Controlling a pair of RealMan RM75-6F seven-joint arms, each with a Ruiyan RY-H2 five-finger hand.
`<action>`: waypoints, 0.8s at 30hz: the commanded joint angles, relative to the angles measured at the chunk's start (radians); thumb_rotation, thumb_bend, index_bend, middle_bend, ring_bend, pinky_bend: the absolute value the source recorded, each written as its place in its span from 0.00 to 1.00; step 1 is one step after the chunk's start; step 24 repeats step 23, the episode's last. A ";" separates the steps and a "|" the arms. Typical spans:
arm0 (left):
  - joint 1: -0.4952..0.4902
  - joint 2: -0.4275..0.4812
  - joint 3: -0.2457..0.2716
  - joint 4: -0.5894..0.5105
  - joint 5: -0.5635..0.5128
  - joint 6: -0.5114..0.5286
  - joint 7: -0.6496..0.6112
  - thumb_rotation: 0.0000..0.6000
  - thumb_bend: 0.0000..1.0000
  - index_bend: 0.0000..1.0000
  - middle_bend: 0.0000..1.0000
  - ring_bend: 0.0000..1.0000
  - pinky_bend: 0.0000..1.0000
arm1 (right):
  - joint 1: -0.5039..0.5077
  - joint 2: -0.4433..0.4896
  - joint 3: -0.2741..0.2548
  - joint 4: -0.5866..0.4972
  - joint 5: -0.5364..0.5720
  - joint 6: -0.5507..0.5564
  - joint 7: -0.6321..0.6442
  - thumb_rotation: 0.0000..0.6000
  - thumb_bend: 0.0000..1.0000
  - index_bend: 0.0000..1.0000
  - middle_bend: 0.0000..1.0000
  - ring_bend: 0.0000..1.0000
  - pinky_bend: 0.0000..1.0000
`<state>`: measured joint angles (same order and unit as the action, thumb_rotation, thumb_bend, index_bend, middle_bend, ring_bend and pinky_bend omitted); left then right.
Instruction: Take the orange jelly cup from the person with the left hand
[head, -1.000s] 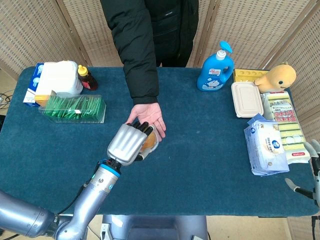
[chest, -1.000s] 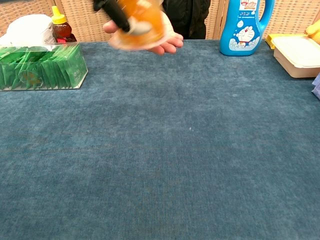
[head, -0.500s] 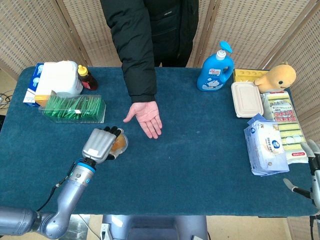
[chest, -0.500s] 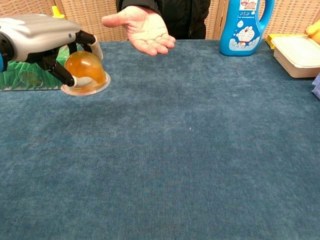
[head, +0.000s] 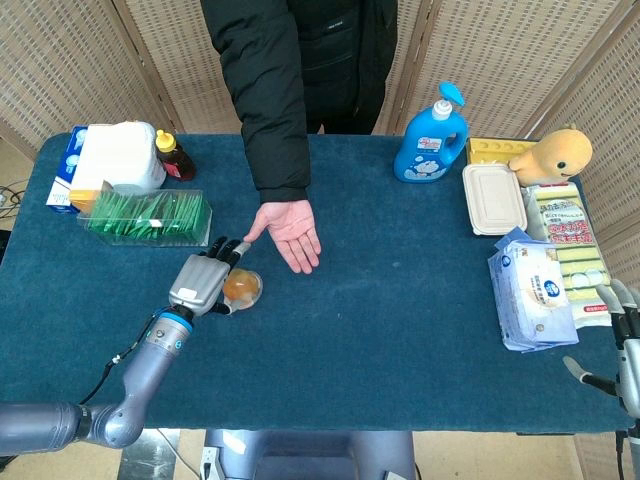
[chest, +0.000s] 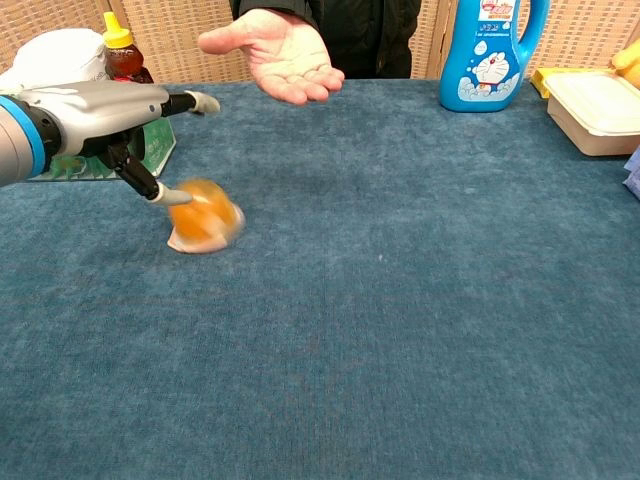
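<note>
The orange jelly cup (head: 242, 288) lies on the blue table (head: 400, 330) just by my left hand (head: 205, 280). In the chest view the cup (chest: 205, 216) is motion-blurred and tilted, below the outstretched fingers (chest: 190, 101) of my left hand (chest: 100, 105). One fingertip is at the cup's upper edge, but the hand no longer grips it. The person's palm (head: 292, 228) is held out, empty, just beyond the cup, and it shows again as the palm (chest: 280, 45) at the top of the chest view. My right hand (head: 620, 335) shows at the far right table edge, fingers apart, holding nothing.
A clear box of green packets (head: 150, 215) stands left of my left hand, with a sauce bottle (head: 173, 155) behind it. A blue detergent bottle (head: 432, 135), a lidded container (head: 493, 198), a yellow plush (head: 555, 152) and a wipes pack (head: 535, 290) fill the right side.
My left hand carried the jelly cup left and away from the person's palm, then spread its fingers; the cup has dropped out of its grip onto the table.
</note>
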<state>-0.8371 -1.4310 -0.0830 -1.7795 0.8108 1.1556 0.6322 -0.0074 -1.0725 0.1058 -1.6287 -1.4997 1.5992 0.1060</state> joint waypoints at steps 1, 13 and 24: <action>0.026 0.041 0.000 -0.048 0.046 0.034 -0.019 1.00 0.17 0.00 0.01 0.00 0.31 | -0.001 -0.001 -0.002 0.001 -0.002 0.002 -0.002 1.00 0.16 0.09 0.01 0.01 0.00; 0.369 0.284 0.241 -0.156 0.519 0.356 -0.271 1.00 0.14 0.00 0.00 0.00 0.16 | -0.002 -0.009 -0.006 -0.001 -0.009 0.006 -0.022 1.00 0.16 0.09 0.01 0.01 0.00; 0.628 0.326 0.310 -0.047 0.672 0.590 -0.498 1.00 0.09 0.00 0.00 0.00 0.12 | -0.003 -0.014 -0.017 -0.012 -0.040 0.019 -0.050 1.00 0.16 0.09 0.01 0.01 0.00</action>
